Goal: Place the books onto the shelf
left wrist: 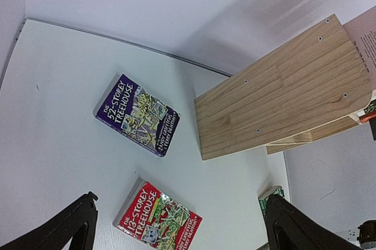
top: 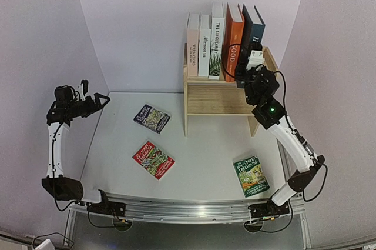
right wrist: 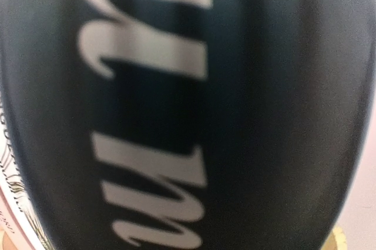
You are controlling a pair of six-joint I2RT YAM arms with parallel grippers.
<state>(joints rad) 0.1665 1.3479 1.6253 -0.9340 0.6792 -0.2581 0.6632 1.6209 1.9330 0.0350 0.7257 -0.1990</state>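
If the right hand [top: 254, 57] is pulled back fast, the blue book [top: 257, 26] at the three o'clock end of the shelf [top: 217, 100] top could be knocked off. Whether that book is gripped cannot be told. The left hand [top: 97, 102] is held wide open.

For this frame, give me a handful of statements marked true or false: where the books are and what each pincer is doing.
1. Three books lie flat on the table: the purple book, the red book and the green book. True.
2. The left pincer holds a book. False: it hangs open and empty at the table's left side.
3. The orange book stands upright on the shelf. True.
4. The green book lies at the table's far left corner. False: it lies at the near right.
5. The right pincer reaches for the red book. False: it is up at the dark blue book on the shelf.
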